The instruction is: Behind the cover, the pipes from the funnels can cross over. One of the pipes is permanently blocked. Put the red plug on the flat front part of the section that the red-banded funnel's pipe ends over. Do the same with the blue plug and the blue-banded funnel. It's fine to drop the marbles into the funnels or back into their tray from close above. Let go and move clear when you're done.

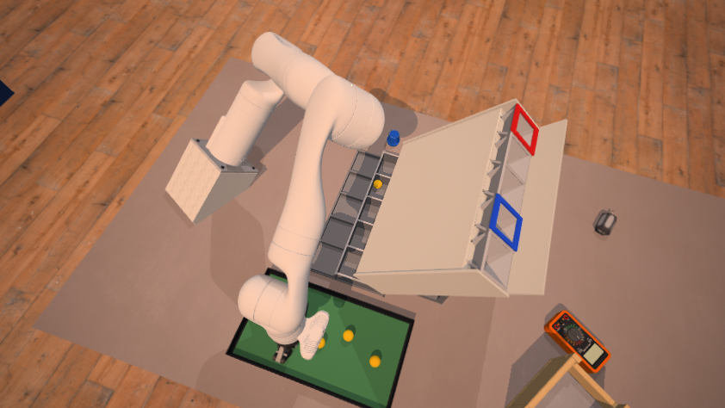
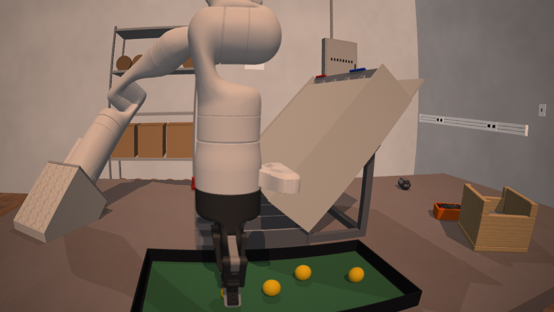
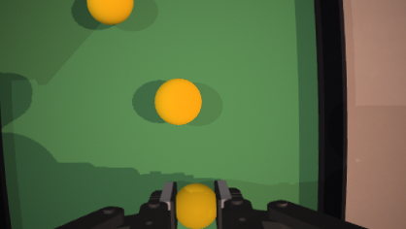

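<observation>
In the wrist view, the gripper (image 1: 280, 353) (image 2: 231, 297) (image 3: 195, 197) has its fingers pressed against both sides of a marble (image 2: 222, 293) (image 3: 195, 207) at the bottom centre of the frame, gripping it. This is over the green tray (image 1: 402, 362) (image 2: 391, 269) (image 3: 331, 121), at the bottom of the top view. Three loose marbles lie in the tray: the near marble (image 1: 321, 343) (image 2: 272, 287) (image 3: 178, 102), the middle marble (image 1: 348, 335) (image 2: 302, 272) (image 3: 110, 7) and the far marble (image 1: 374, 361) (image 2: 355, 274). Another, the lone marble (image 1: 377, 183), sits in a section of the grey grid (image 1: 362, 207), left of the cover (image 1: 430, 202) (image 2: 310, 143). The blue plug (image 1: 393, 138) stands just beyond the grid's upper end, upper centre of the top view. In the exterior view, a red object (image 2: 193, 183) peeks out left of centre, mostly hidden by the arm. The red band (image 1: 536, 141) (image 2: 320, 76) is at the top view's upper right, with the blue band (image 1: 518, 235) (image 2: 357, 70) below it.
</observation>
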Robot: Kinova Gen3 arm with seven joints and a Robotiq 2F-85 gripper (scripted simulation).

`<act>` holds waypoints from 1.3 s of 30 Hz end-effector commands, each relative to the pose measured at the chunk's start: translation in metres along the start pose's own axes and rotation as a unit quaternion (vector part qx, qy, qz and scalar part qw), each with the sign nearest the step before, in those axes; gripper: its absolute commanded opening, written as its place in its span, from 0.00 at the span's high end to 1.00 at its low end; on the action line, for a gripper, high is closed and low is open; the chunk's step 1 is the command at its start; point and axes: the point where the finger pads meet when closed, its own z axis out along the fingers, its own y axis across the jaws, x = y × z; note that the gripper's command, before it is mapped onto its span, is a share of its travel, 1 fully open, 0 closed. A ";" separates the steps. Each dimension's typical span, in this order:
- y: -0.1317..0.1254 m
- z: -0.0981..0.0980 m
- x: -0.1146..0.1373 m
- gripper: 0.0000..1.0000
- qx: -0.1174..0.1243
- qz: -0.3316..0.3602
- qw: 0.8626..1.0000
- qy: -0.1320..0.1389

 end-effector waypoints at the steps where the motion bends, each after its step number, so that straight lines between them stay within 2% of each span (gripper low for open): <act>1: 0.000 -0.071 0.000 1.00 -0.001 0.000 1.000 0.001; 3: 0.000 -0.076 0.000 1.00 -0.001 0.000 1.000 0.001; 4: -0.001 -0.085 0.000 1.00 -0.001 0.000 1.000 0.001; 7: -0.001 -0.128 0.000 1.00 -0.001 0.000 1.000 0.001; 8: -0.001 -0.133 0.000 1.00 -0.001 0.000 1.000 0.001; 17: -0.001 -0.133 0.000 1.00 -0.001 0.000 1.000 0.001; 18: 0.000 -0.171 0.058 1.00 -0.002 0.000 1.000 0.000; 34: 0.000 -0.174 0.061 1.00 -0.002 0.000 1.000 0.000; 35: -0.057 -0.211 0.081 1.00 -0.003 0.000 1.000 0.001; 39: -0.069 -0.219 0.086 1.00 -0.003 0.000 1.000 0.001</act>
